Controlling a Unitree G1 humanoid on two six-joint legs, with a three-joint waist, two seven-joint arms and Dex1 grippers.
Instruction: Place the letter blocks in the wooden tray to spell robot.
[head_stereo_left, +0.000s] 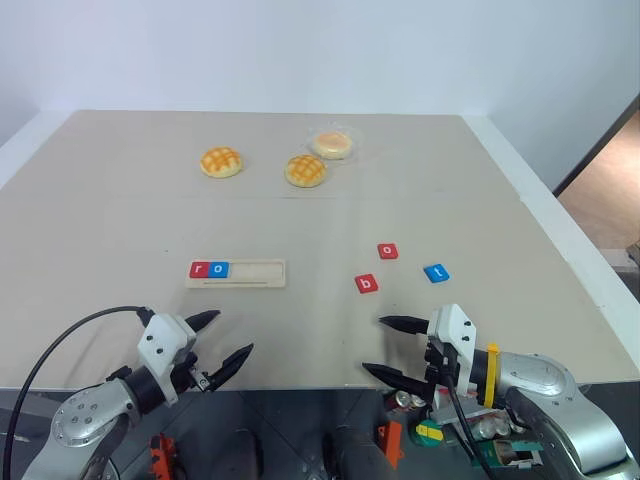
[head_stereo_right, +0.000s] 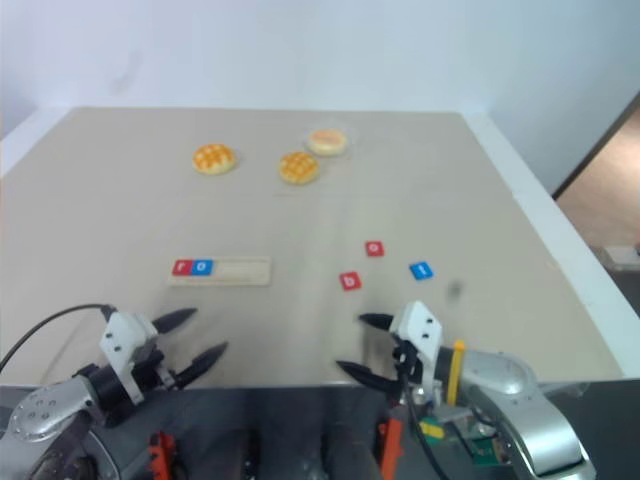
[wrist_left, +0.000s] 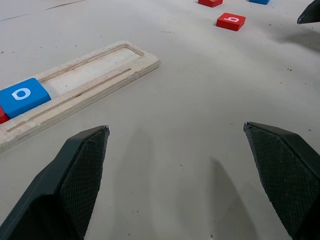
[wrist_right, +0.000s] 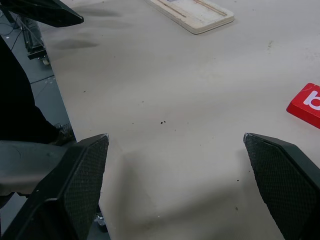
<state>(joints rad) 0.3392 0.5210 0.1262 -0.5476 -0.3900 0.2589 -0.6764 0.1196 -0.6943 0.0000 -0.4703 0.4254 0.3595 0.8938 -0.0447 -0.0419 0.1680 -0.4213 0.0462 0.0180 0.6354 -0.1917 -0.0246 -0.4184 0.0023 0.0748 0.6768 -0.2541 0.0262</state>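
Wooden tray (head_stereo_left: 237, 273) lying left of centre toward the table's (head_stereo_left: 120, 210) near edge, its left end holding a red "r" block (head_stereo_left: 199, 269) and a blue "o" block (head_stereo_left: 219, 269) side by side; three slots remain bare. Red "b" block (head_stereo_left: 367, 284), red "o" block (head_stereo_left: 388, 251) and blue "t" block (head_stereo_left: 436, 273) lie loose, right of centre. Left gripper (head_stereo_left: 220, 344) and right gripper (head_stereo_left: 395, 348) hover at the near edge, both spread wide and empty. Likely risks — taking "o" or "t" before "b" would break the word; the blocks are thin, flat, smooth-faced squares, so a pad could skid them across the matte beige top; a tile set askew might ride the pale tray's shallow rim. Three round golden buns (head_stereo_left: 222, 162) sit toward the far edge — irrelevant
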